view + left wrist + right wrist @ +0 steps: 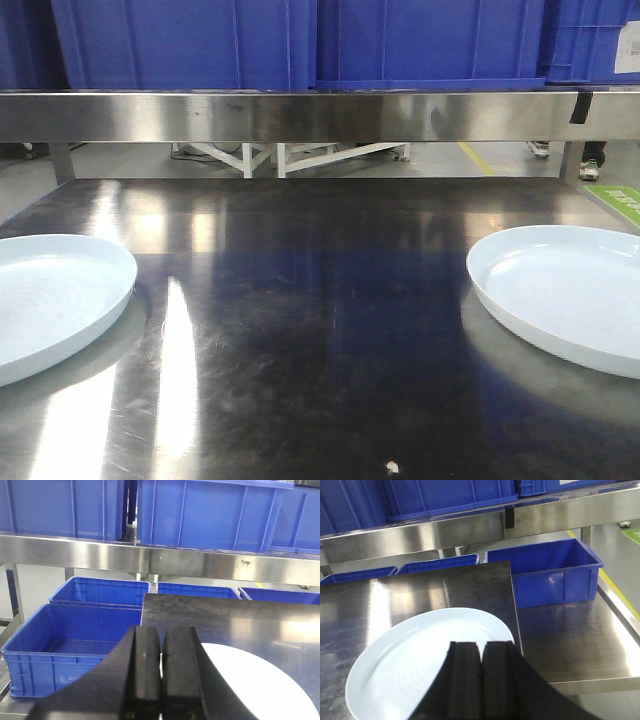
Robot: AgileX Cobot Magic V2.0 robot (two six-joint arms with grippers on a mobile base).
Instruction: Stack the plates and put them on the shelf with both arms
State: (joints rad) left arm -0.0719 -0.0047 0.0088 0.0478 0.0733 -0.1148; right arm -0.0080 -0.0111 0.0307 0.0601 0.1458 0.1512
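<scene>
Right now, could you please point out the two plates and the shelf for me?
left plate [55, 300]: front view, centre of its face.
right plate [570, 290]: front view, centre of its face.
shelf [300, 115]: front view, middle of its steel front rail.

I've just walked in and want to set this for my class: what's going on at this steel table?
A two-armed robot is at the start of a plate-stacking job. The left plate and the right plate lie far apart on the tabletop. The left gripper and the right gripper are both shut and empty, each poised by its own plate. Nothing is stacked yet, and the shelf behind carries blue crates.
</scene>
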